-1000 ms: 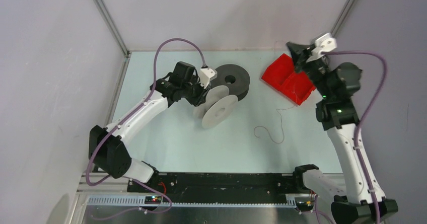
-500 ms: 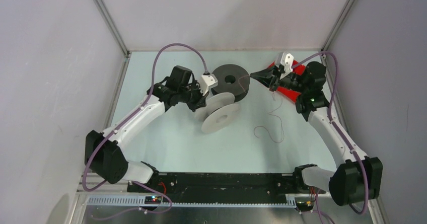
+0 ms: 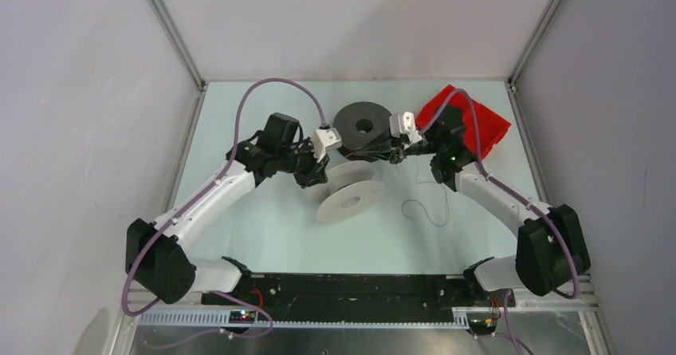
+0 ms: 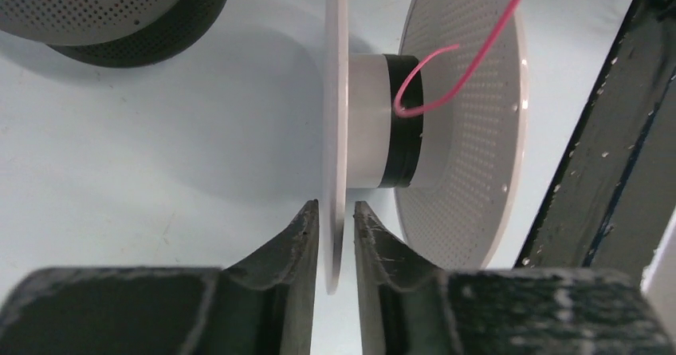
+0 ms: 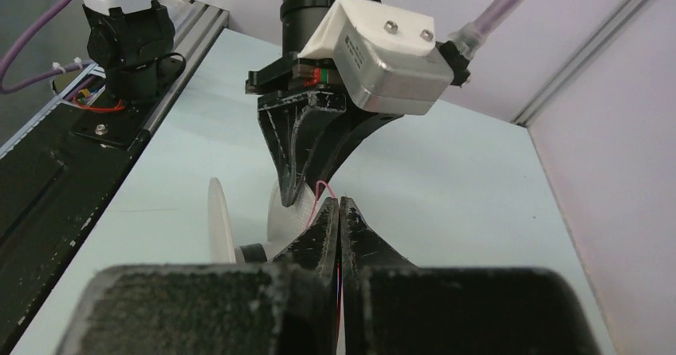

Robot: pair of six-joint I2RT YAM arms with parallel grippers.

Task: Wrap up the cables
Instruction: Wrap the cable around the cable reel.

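On the pale blue table (image 3: 263, 211), the round white flanged plastic spool (image 3: 351, 191) stands on edge beside the dark grey spool (image 3: 365, 124). The left gripper (image 4: 335, 211) straddles the white spool's near flange, jaws narrowly apart, though contact is unclear. The right gripper (image 5: 340, 203) is closed, pinching the thin pink filament (image 4: 470, 64) whose free end curls by the white spool's hub.

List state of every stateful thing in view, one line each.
left gripper: open, jaws astride white spool flange, slim gaps either side.
right gripper: shut on pink filament.
white spool: standing on edge, no filament wound on hub.
dark grey spool: lying flat.
loose strand: slack, other end held by right gripper.
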